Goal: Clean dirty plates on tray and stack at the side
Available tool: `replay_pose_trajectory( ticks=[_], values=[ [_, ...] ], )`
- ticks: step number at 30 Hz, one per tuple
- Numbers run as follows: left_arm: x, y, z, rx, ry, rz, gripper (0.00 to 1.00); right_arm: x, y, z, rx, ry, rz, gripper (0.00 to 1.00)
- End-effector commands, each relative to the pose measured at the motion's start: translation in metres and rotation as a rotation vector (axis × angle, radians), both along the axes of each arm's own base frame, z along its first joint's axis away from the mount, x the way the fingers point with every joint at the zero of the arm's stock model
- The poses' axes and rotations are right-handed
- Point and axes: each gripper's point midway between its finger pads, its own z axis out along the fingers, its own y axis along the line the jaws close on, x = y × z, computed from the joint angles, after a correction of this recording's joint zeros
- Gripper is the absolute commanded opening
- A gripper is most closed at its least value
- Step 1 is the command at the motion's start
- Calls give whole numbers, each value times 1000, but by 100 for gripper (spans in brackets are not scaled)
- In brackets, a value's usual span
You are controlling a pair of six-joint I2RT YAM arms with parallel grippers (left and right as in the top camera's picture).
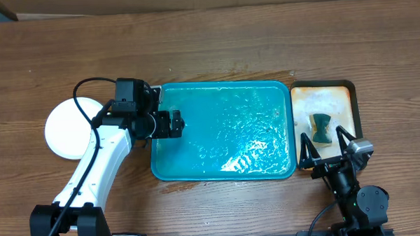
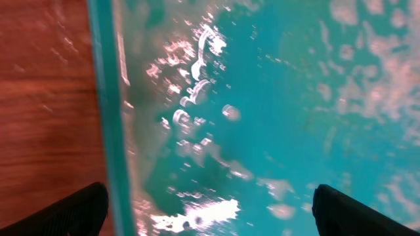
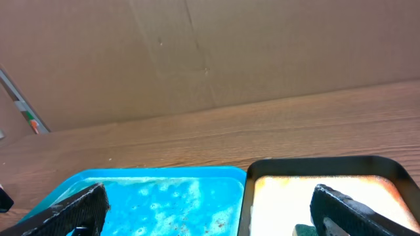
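The teal-blue tray [image 1: 226, 166] lies in the middle of the table, wet and glossy, with no plate on it. A white round plate [image 1: 65, 130] lies on the table left of the tray, partly hidden by my left arm; I cannot tell how many lie stacked there. My left gripper [image 1: 180, 124] is open and empty over the tray's left end; in the left wrist view [image 2: 210, 219] its fingers straddle the tray's left rim [image 2: 105, 98]. My right gripper [image 1: 321, 134] is open and empty at the near end of the black tray. The right wrist view shows its fingers [image 3: 210, 216] and the teal tray [image 3: 170, 196].
A smaller black-rimmed tray [image 1: 349, 92] with an orange-stained cream inside stands right of the teal tray and holds a dark green sponge [image 1: 322, 122]. It also shows in the right wrist view [image 3: 315, 165]. A cardboard wall [image 3: 230, 52] stands behind the table.
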Motion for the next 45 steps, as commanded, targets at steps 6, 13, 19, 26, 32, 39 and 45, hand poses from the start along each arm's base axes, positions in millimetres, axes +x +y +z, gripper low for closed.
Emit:
replay_pose_trajectory(
  ticks=[6, 13, 19, 26, 32, 39, 45],
  values=[
    [30, 33, 25, 249, -194, -49, 100, 0, 2, -2, -11, -5, 12, 100],
    [77, 24, 133, 191, -648, -3, 100, 0, 2, -2, -11, -5, 12, 100],
    [69, 19, 226, 141, -951, 12, 100, 0, 2, -2, -10, -5, 12, 100],
    [23, 25, 281, 133, -1122, 40, 100, 0, 2, -2, -11, -5, 12, 100],
    [-25, 30, 275, 124, -1213, 53, 100, 0, 2, -2, -10, -5, 12, 100],
    [-68, 38, 224, 90, -1337, 96, 100, 0, 2, -2, -10, -5, 13, 100],
    [-83, 54, 181, 15, -1380, 214, 100, 0, 2, -2, -11, -5, 13, 100]
  ],
)
